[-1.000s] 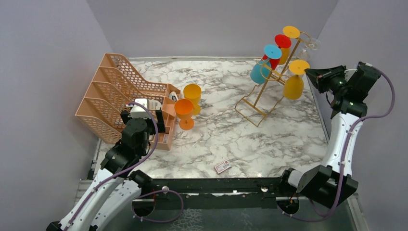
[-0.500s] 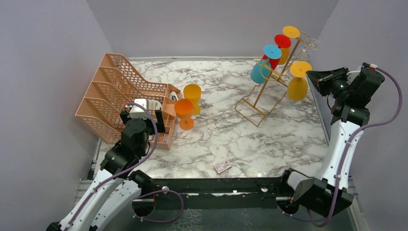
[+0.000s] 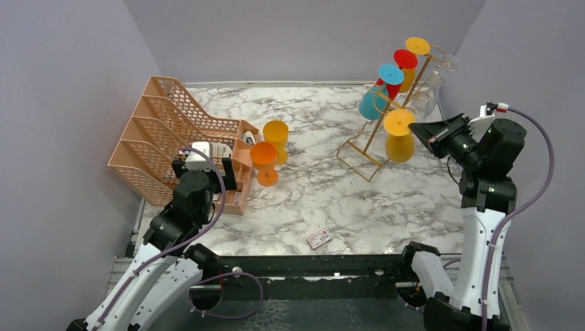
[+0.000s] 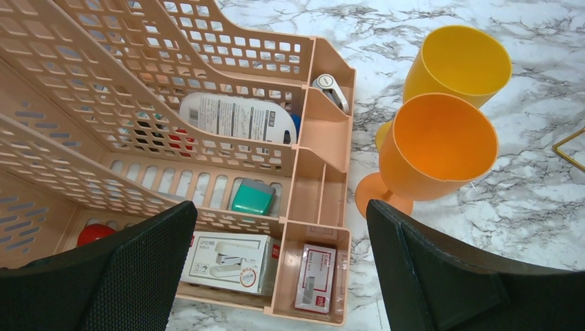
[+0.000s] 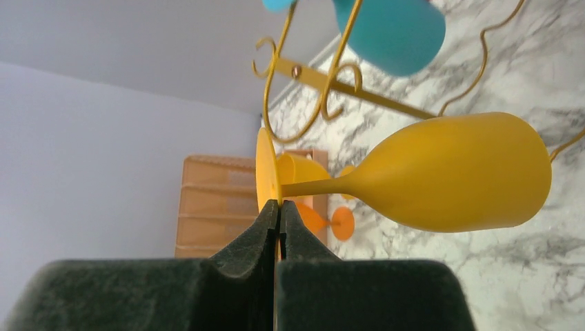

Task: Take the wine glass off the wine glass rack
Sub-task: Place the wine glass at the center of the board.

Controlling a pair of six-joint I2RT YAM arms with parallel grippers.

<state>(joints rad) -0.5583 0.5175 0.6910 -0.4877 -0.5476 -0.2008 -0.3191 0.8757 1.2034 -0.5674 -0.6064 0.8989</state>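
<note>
My right gripper is shut on the flat foot of a yellow wine glass. The glass hangs bowl down, foot up, just in front of the gold wire wine glass rack. On the rack's hooks hang a blue glass, a red one, a yellow-orange one and clear ones. Far to the left, my left gripper stands open, with nothing between its fingers, above the peach organizer.
The peach mesh file organizer holds stapler and staple boxes. An orange glass and a yellow glass stand upright beside it. A small card lies near the front edge. Walls close in on both sides.
My right arm has carried the yellow glass left and toward the front, off its spot by the rack's right rail. The left arm has not moved.
</note>
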